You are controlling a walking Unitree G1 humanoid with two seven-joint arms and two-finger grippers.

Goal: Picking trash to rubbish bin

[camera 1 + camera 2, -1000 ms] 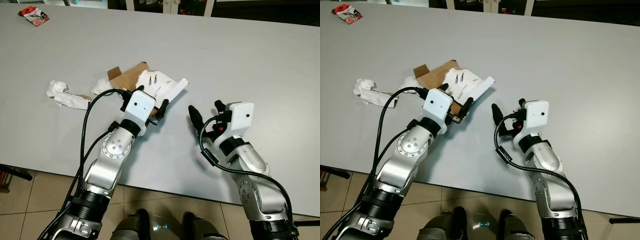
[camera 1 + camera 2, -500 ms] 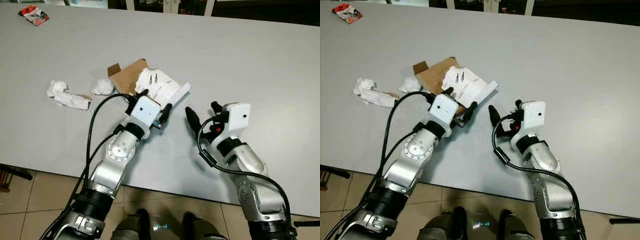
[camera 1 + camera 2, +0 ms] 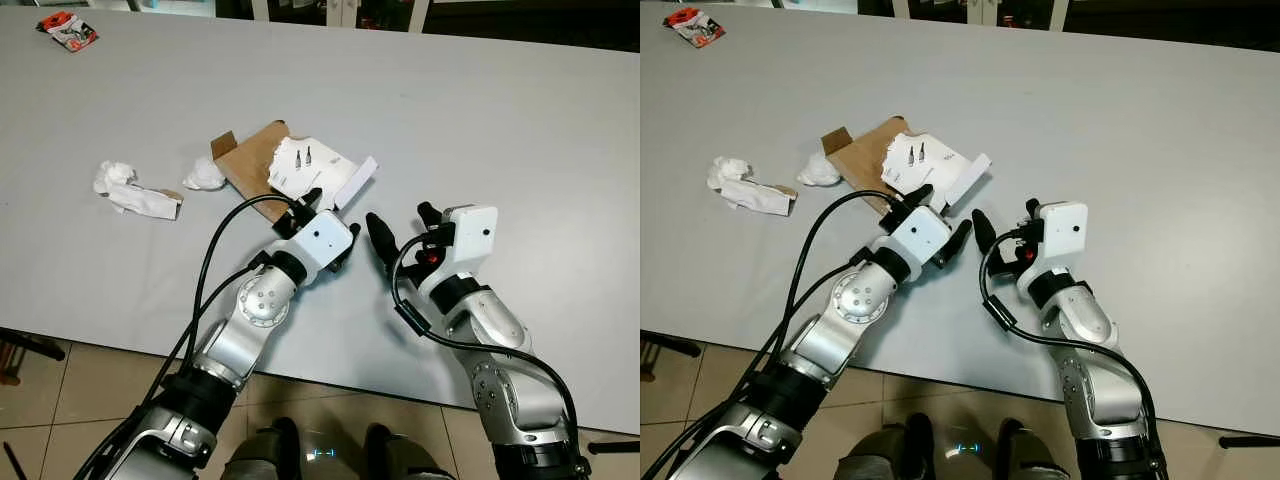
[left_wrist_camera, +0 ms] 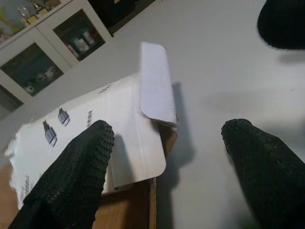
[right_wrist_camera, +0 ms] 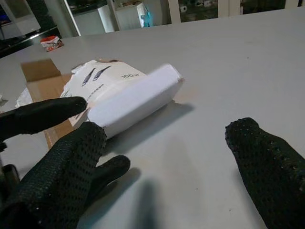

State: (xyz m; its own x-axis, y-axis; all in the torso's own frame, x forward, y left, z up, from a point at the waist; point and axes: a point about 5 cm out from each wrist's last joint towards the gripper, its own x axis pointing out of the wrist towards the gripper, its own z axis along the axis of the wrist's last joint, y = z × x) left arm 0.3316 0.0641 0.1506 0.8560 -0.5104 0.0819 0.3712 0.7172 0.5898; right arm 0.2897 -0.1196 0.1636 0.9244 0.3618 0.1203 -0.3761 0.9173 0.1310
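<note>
Step in hand: the robot is closing in on the torn cardboard package [image 3: 290, 165], the nearest piece of trash on the grey counter [image 3: 520, 120]; nothing is being gripped yet.
Left gripper [image 3: 333, 214]: its fingers are standing apart, hovering at the package's near edge. In the left wrist view one fingertip [image 4: 83, 157] is sitting over the white printed face and the other over bare counter, so the white flap [image 4: 155, 83] is lying between them, lined up for a pinch, as I judge it.
Right gripper [image 3: 398, 222]: its fingers are also spread, empty, low over the counter just beside the left one and facing the package's folded end [image 5: 138, 95], probably waiting to steady or take the package.
Package: lying flat, brown cardboard underneath, white torn sheet on top, one flap sticking out toward the grippers, which is giving them an edge to seize.
Other trash: a crumpled tissue [image 3: 205, 175] is close by the package's left side; a crumpled paper wrapper [image 3: 135, 192] is lying well apart toward the robot's left; a small red packet [image 3: 68, 30] is resting at the far corner.
Risk: the thin flap may tear or slip.
</note>
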